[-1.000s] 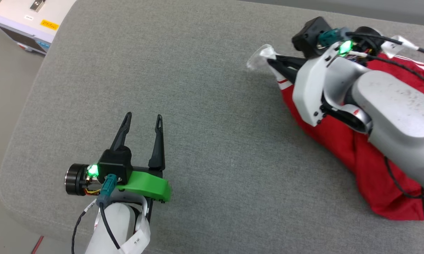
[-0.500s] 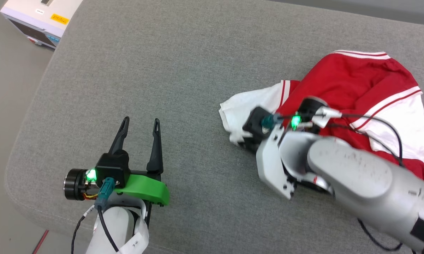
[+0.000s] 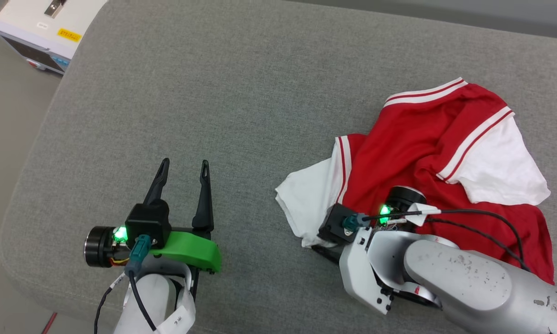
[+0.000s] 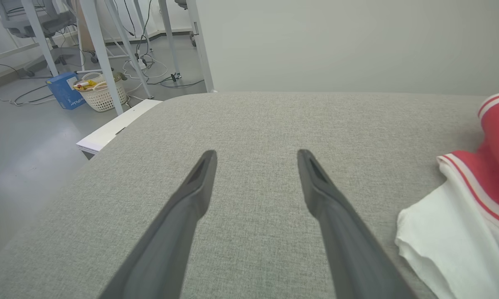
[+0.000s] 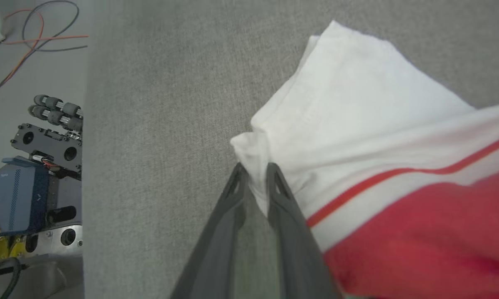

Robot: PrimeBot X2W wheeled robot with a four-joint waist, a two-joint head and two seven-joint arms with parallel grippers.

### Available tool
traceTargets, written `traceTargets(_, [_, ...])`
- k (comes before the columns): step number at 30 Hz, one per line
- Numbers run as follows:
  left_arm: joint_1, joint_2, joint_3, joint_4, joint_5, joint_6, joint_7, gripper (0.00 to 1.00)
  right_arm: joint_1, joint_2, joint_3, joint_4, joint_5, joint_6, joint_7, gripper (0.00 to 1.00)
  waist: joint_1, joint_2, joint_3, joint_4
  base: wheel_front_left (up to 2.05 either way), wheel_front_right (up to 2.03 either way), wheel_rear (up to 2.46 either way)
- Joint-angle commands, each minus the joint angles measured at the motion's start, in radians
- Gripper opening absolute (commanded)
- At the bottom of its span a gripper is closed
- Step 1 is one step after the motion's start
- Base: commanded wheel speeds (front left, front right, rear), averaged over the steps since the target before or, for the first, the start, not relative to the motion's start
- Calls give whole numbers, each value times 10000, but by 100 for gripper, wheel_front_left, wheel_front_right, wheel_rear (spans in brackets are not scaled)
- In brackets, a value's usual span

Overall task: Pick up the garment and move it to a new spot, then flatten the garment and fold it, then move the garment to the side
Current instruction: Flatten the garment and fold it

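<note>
The garment (image 3: 422, 153) lies crumpled on the right side of the grey cushion (image 3: 241, 93), red body bunched, one white sleeve spread toward the far right and the other reaching toward the middle. The right gripper (image 5: 253, 170) is at that nearer sleeve's edge, fingers narrow with a fold of white cloth pinched between the tips. The left gripper (image 3: 185, 164) hovers over bare cushion well apart from the cloth, fingers spread wide and holding nothing
</note>
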Motion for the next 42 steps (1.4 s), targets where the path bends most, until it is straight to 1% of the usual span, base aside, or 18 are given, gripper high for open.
traceTargets(1, [165, -45, 49, 39, 31, 14, -57, 100, -127, -99, 47, 87, -22, -6, -446, 100, -1, 0, -206, -156, 0, 0, 0])
traceTargets(4, [310, -15, 91, 56, 101, -24, -57, 100, -298, -309, -233, 61, 189, -6, -1629, 100, -1, 0, -464, -275, 0, 0, 0])
traceTargets(7, [457, 20, 139, 33, 151, -38, -57, 100, -169, -590, -921, -156, 264, -6, -2525, 100, -1, 0, -683, -405, 0, 0, 0])
traceTargets(9, [558, 50, 181, 10, 178, -37, -57, 100, 41, -815, -1636, -349, 208, -6, -3013, 100, -1, 0, -830, -511, 0, 0, 0])
traceTargets(12, [711, 82, 229, -55, 214, -34, -57, 100, 451, -1253, -3037, -556, -299, -6, -3502, 100, -1, 0, -1030, -666, 0, 0, 0])
traceTargets(15, [846, 117, 265, -113, 241, -43, -57, 100, 951, -1592, -4488, -732, -798, -6, -3605, 100, -1, 0, -1180, -812, 0, 0, 0])
traceTargets(17, [931, 128, 263, -161, 267, -51, -57, 100, 1266, -1826, -5406, -884, -1123, -6, -3476, 100, -1, 0, -1255, -891, 0, 0, 0])
traceTargets(19, [990, 138, 249, -209, 299, -61, -57, 100, 1503, -2101, -6178, -1076, -1524, -6, -3248, 100, -1, 0, -1299, -947, 0, 0, 0])
traceTargets(22, [1047, 139, 231, -333, 333, -63, -57, 100, 1810, -2416, -7124, -1403, -1790, -6, -2759, 100, -1, 0, -1335, -1015, 0, 0, 0])
traceTargets(26, [1076, 141, 204, -456, 374, -72, -57, 100, 2109, -2866, -7884, -1744, -1862, -6, -1722, 100, -1, 0, -1327, -1058, 0, 0, 0])
traceTargets(29, [1052, 139, 175, -537, 399, -82, -57, 100, 2182, -3309, -8013, -1781, -1513, -6, -734, 100, -1, 0, -1261, -1047, 0, 0, 0])
traceTargets(31, [1010, 136, 159, -609, 407, -87, -57, 100, 2170, -3688, -7830, -1802, -974, -6, 186, 100, -1, 0, -1156, -1022, 0, 0, 0])
traceTargets(35, [880, 116, 115, -717, 379, -94, -57, 100, 2058, -4230, -7495, -1546, 229, -6, 2080, 100, -1, 0, -882, -931, 0, 0, 0])
traceTargets(39, [716, 79, 31, -789, 332, -74, -57, 100, 1790, -4348, -7268, -1105, 943, -6, 3431, 100, -1, 0, -531, -790, 0, 0, 0])
traceTargets(42, [584, 55, -29, -822, 299, -50, -57, 100, 1532, -4223, -7078, -703, 1056, -6, 3987, 100, -1, 0, -241, -676, 0, 0, 0])
